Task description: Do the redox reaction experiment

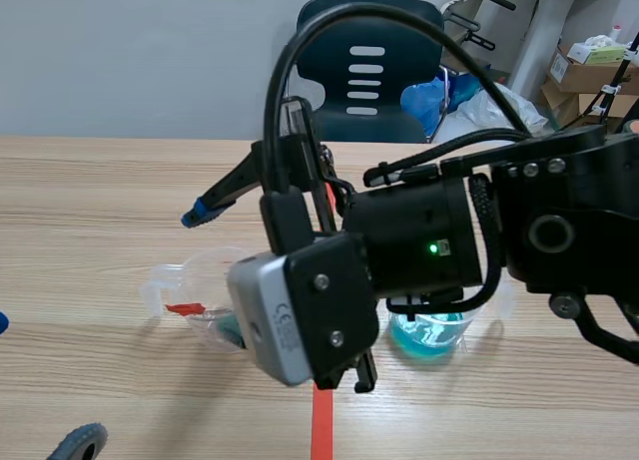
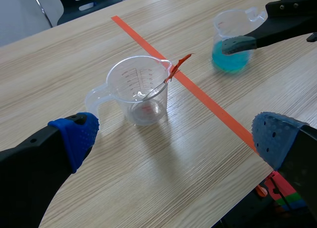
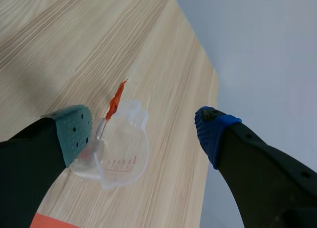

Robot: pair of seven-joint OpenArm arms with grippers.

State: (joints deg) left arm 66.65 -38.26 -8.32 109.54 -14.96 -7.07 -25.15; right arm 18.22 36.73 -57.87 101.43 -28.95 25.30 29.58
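A clear measuring cup (image 2: 141, 89) stands on the table left of the orange tape line, and a thin rod with a red tag (image 2: 178, 67) leans in it. Across the line a beaker of blue liquid (image 2: 230, 40) stands upright. My right gripper (image 3: 143, 129) hangs open above the clear cup (image 3: 119, 154), which shows between and below its fingers with the red tag (image 3: 116, 99) sticking out. My left gripper (image 2: 176, 139) is open and holds nothing, low and short of the cup. In the scene view the right arm (image 1: 419, 240) covers most of the cup (image 1: 190, 290) and the beaker (image 1: 429, 330).
The orange tape line (image 2: 198, 92) runs between cup and beaker. A dark chair (image 1: 369, 71) stands behind the table's far edge, with boxes (image 1: 589, 71) and bags at the back right. Bare wood (image 1: 100, 191) lies left of and ahead of the cup.
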